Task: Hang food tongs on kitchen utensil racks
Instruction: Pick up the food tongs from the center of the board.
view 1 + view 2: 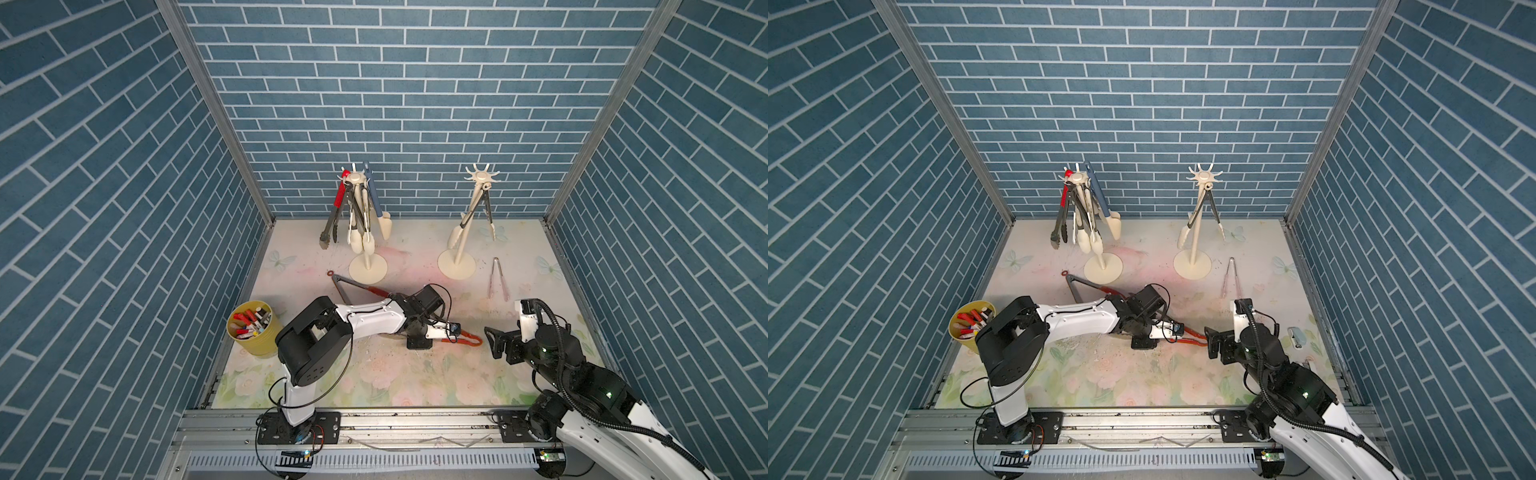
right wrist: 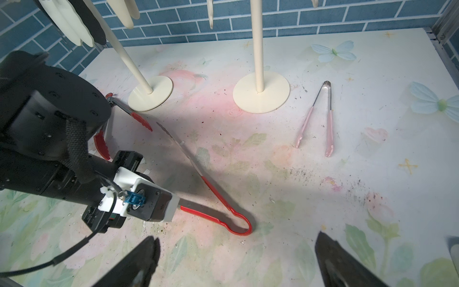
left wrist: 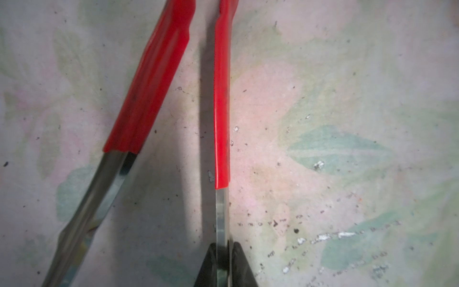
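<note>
Red-handled food tongs (image 2: 215, 190) lie spread open on the floral table, their looped end (image 1: 473, 341) pointing at my right arm. My left gripper (image 3: 222, 248) is shut on the bare metal of one arm of these tongs, just below its red sleeve (image 3: 221, 104); the other arm (image 3: 149, 84) lies free beside it. My right gripper (image 2: 238, 263) stands open just short of the red loop, with nothing between its fingers. Dark tongs with red tips (image 1: 347, 284) and pink tongs (image 1: 497, 279) lie loose on the table. The left rack (image 1: 368, 268) carries several tongs. The right rack (image 1: 456, 266) carries one pair.
A yellow cup of markers (image 1: 253, 332) stands at the table's left edge beside my left arm. Blue brick walls close in the back and both sides. The rack bases (image 2: 261, 95) stand near the back, and a metal rail (image 1: 395, 424) runs along the front.
</note>
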Robot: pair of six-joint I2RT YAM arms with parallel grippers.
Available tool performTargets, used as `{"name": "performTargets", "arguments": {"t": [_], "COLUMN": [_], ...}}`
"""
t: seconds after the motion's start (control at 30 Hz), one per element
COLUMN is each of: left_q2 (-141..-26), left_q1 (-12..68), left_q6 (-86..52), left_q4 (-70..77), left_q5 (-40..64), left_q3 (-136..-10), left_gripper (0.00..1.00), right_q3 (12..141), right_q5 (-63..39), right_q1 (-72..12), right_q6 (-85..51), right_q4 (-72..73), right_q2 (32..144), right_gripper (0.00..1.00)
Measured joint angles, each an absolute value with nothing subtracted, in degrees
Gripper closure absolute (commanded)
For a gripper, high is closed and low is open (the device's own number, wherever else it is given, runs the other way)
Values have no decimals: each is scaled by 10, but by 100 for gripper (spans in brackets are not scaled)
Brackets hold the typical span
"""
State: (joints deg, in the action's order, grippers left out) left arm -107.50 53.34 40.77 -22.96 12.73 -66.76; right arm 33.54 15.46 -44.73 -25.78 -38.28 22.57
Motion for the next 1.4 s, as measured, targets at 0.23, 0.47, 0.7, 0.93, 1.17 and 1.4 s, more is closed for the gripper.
{"name": "performTargets", "arguments": {"t": [0.23,0.47,0.7,0.93,1.17,1.4], "left_q2": [-1075,-1064,-1020,-988,-948,-891], "left_q1": [534,534,534,534,527,513], "left_q6": [407,400,378,332,263,192], "left_q4": [-241,-256,-258,-233,-180,-108], "left_q5": [128,135,157,182,210,230], "left_q3": [-675,-687,-692,-692,-689,-669], "left_gripper": [98,100,100,100,100,100], "right_q3": [340,340,340,343,352,352], "right_q5": [157,167,175,176,175,172], "right_q1": [-447,-447,-447,-447,-447,-447], "right_q6": [-258,-258,-258,-258,-263,-268], "right_q4": [-384,-384,-384,-385,-384,-384], "right_q2": [226,225,218,210,204,204], "right_gripper": [1,2,2,2,1,2]}}
